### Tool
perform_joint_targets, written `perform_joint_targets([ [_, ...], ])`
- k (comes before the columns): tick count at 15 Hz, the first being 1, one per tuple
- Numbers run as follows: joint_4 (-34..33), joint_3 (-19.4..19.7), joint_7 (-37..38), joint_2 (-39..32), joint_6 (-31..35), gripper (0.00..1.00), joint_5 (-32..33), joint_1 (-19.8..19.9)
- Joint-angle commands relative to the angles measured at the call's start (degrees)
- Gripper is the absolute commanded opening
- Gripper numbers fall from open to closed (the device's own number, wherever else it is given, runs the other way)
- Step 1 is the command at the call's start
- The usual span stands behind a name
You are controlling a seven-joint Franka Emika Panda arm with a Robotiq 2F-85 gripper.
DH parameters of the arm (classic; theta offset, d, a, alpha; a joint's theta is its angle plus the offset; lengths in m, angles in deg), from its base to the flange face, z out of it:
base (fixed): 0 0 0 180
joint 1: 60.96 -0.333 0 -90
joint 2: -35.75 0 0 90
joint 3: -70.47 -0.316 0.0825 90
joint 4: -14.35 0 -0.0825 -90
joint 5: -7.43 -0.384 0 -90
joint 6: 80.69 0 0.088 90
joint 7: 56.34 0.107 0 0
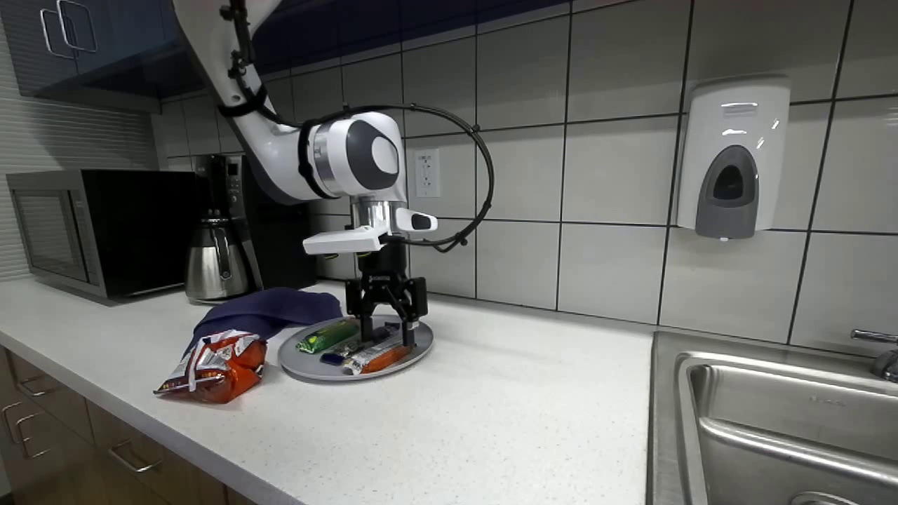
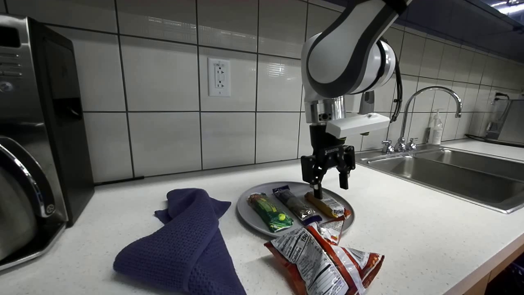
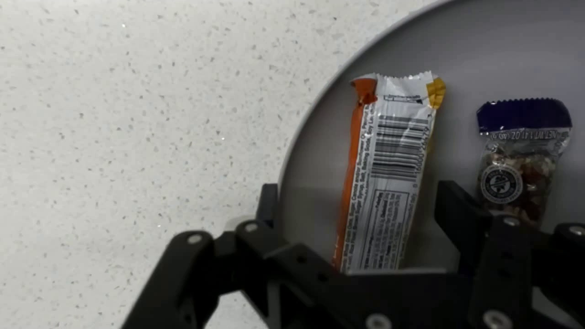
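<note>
One orange-and-white bar [image 3: 388,173] straddled, not gripped

The end effector [image 2: 330,188] holds nothing, its fingers spread wide to either side of the bar, which lies on the grey plate [image 3: 512,59] near its edge; the nut bar [image 3: 523,155] and green bar [image 2: 270,213] lie there too. Positioning looks done, I judge; the bar has just been released. Near the plate, the snack bag [image 2: 319,258] rests on the worktop [image 1: 526,407].
</note>
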Motion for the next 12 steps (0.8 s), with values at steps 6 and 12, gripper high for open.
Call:
perform_joint_targets([
  [6,0.3,0.1,-1.1,3.5,1.0,1.0,0.0,3.4],
  [12,1.3,1.4,0.1,7.1,1.4,1.0,0.4,5.2],
])
